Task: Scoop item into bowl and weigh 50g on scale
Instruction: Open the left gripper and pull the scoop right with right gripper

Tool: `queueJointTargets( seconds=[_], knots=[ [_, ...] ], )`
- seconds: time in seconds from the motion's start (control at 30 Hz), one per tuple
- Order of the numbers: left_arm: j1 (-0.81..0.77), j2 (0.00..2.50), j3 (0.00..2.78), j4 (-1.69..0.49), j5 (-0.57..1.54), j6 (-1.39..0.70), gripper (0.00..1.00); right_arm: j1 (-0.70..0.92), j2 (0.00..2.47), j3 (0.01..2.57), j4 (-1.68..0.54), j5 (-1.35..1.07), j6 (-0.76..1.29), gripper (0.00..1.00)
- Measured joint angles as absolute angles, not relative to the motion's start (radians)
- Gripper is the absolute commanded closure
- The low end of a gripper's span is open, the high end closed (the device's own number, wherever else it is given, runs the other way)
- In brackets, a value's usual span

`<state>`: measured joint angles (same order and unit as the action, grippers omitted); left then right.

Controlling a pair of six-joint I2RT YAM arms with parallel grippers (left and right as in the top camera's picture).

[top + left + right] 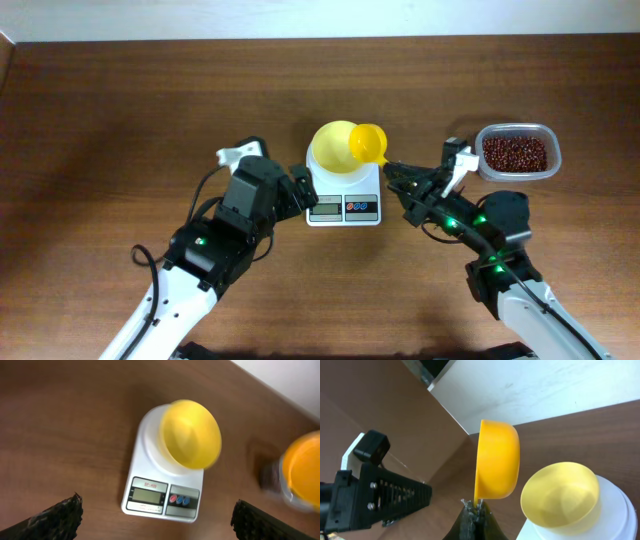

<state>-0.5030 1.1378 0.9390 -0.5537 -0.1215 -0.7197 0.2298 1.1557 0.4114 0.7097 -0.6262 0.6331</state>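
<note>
The right hand [476, 514] grips a deep-yellow plastic scoop [368, 144] at 2 o'clock over the pale yellow round plastic bowl [333, 148]; left hand [298, 188] spread open.

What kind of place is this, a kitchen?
Probably a robot lab workbench, not a home kitchen. A left arm and a right arm work at a plain wooden table with a small scale, a yellow bowl on it, and a tub of beans.

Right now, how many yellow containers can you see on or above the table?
2. The pale bowl sits on the scale. The darker scoop, held by the right pincer, hangs about level at the bowl's right edge. None seems hidden.
</note>
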Motion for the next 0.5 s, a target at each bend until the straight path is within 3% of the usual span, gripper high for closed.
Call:
queueJointTargets(
  seconds=[0.1,0.23,0.27,0.33,0.37,0.5],
  knots=[
    [-0.503,1.138,0.939,-0.538,0.007,-0.456,0.01,0.215,1.143,0.411,0.689,-0.655,0.629,0.96],
    [-0.503,1.138,0.939,-0.537,0.114,-0.297,0.01,0.215,1.133,0.411,0.642,-0.665,0.616,0.96],
    [-0.503,1.138,0.939,-0.535,0.121,-0.281,0.41,0.213,1.132,0.412,0.614,-0.664,0.603,0.96],
    [-0.503,1.138,0.939,-0.535,0.130,-0.265,0.96,0.205,1.132,0.412,0.599,-0.664,0.593,0.96],
    [-0.503,1.138,0.939,-0.534,0.133,-0.264,1.00,0.184,1.129,0.412,0.598,-0.664,0.590,0.96],
    [-0.513,1.139,0.939,-0.533,0.151,-0.261,1.00,0.091,1.074,0.412,0.594,-0.663,0.587,0.96]
  ],
)
